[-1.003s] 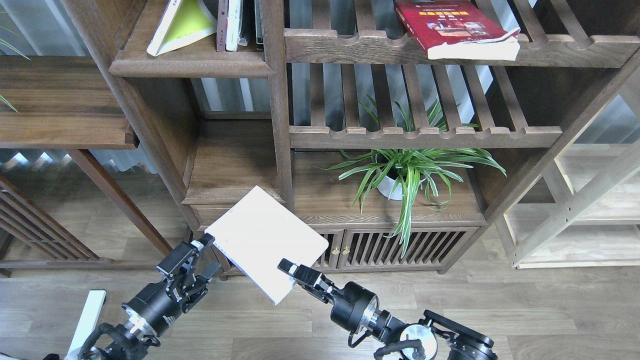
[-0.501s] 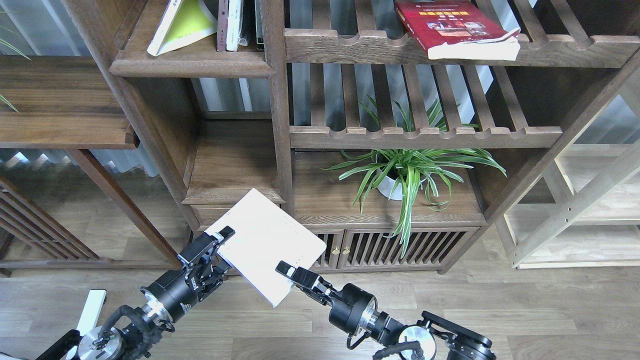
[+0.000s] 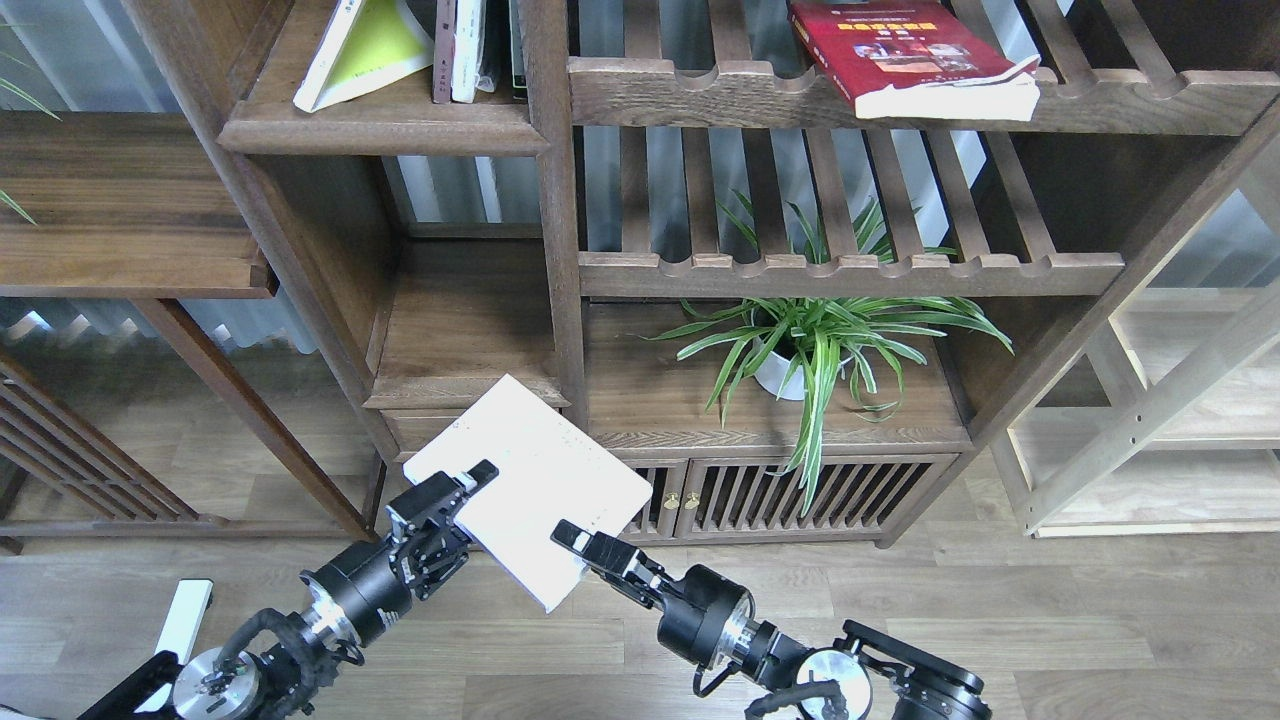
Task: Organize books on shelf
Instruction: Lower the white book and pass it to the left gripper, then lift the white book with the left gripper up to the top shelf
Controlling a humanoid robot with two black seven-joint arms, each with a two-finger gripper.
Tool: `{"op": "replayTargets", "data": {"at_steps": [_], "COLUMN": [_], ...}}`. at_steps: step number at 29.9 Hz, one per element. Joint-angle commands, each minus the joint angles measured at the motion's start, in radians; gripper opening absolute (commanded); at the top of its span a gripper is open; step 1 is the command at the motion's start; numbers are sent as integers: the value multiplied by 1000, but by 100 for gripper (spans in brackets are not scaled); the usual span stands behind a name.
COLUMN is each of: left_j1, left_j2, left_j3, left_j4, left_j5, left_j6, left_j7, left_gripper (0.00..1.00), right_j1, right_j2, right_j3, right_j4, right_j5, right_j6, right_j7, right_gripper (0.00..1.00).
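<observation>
No legible writing is showing on the pale book (image 3: 530, 485), which both the left gripper (image 3: 462, 492) and right gripper (image 3: 572, 540) are clamping at opposite edges.

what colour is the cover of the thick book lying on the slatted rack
Red, with a yellow title band: the thick red book on the slatted rack, head view.

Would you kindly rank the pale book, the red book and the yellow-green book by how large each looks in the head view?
1. Pale lavender-white book, held nearest the camera, which inflates it.
2. Thick red book with yellow title band, partly cut off by the top edge.
3. Yellow-green book, leaning and also cropped, so its true size is unsure.
</observation>
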Motion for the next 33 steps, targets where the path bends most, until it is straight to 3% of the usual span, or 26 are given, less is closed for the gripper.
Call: {"op": "replayTargets", "data": {"at_steps": [1, 3, 12, 21, 24, 25, 27, 31, 33], "left_j1": [0, 1, 7, 18, 23, 24, 26, 24, 24], "left_j2": [-6, -6, -19, -9, -6, -4, 7, 10, 11], "left_j3": [5, 4, -4, -18, -33, -38, -56, -100, -113], "left_j4": [1, 1, 2, -15, -32, -39, -53, -76, -101], "left_j5": [-2, -6, -16, -5, 10, 27, 79, 164, 170], "left_j6": [0, 0, 0, 0, 0, 0, 0, 0, 0], "left_j7": [0, 0, 0, 0, 0, 0, 0, -11, -32], "left_gripper": [47, 36, 8, 2, 2, 2, 2, 2, 2], "right_j1": [1, 1, 3, -6, -12, -15, -18, -35, -55], "right_j2": [0, 0, 0, 0, 0, 0, 0, 0, 0], "right_j3": [0, 0, 2, 26, 54, 63, 89, 158, 195], "right_j4": [0, 0, 0, -12, -27, -32, -58, -133, -168], "right_j5": [0, 0, 0, -2, 0, -3, -6, -3, 1], "right_j6": [0, 0, 0, 0, 0, 0, 0, 0, 0], "right_j7": [0, 0, 0, 0, 0, 0, 0, 0, 1], "right_gripper": [4, 4, 4, 7, 18, 27, 56, 97, 99]}}
